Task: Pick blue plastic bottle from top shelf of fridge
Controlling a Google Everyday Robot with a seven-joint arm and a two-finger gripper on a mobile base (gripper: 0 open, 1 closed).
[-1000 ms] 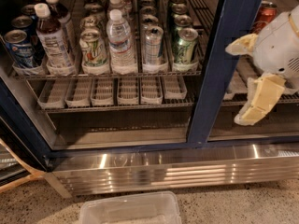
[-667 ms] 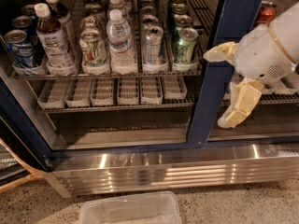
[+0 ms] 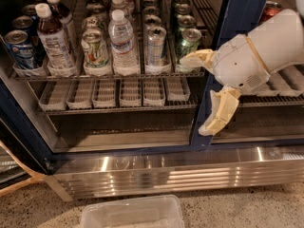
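Observation:
The blue plastic bottle (image 3: 53,41), with dark brown drink, a white cap and a white label, stands at the front left of the top shelf (image 3: 109,76) of the fridge (image 3: 233,27). A second similar bottle (image 3: 61,9) stands behind it. My gripper (image 3: 203,93) is open and empty at the right. It hangs in front of the dark blue door post, level with the shelf's front edge. Its upper finger (image 3: 195,58) lies close to a green can (image 3: 188,42). The gripper is far to the right of the bottle.
On the top shelf a blue can (image 3: 19,50), a taller water bottle (image 3: 122,38) and silver cans (image 3: 156,44) stand in lanes. The lower rack (image 3: 114,95) holds bare trays. Below are the ribbed steel base panel (image 3: 166,175) and a clear plastic bin (image 3: 133,215) on the floor.
My gripper has moved left, from right of the blue door post to in front of it, nearer the cans. The bottles and cans have not moved.

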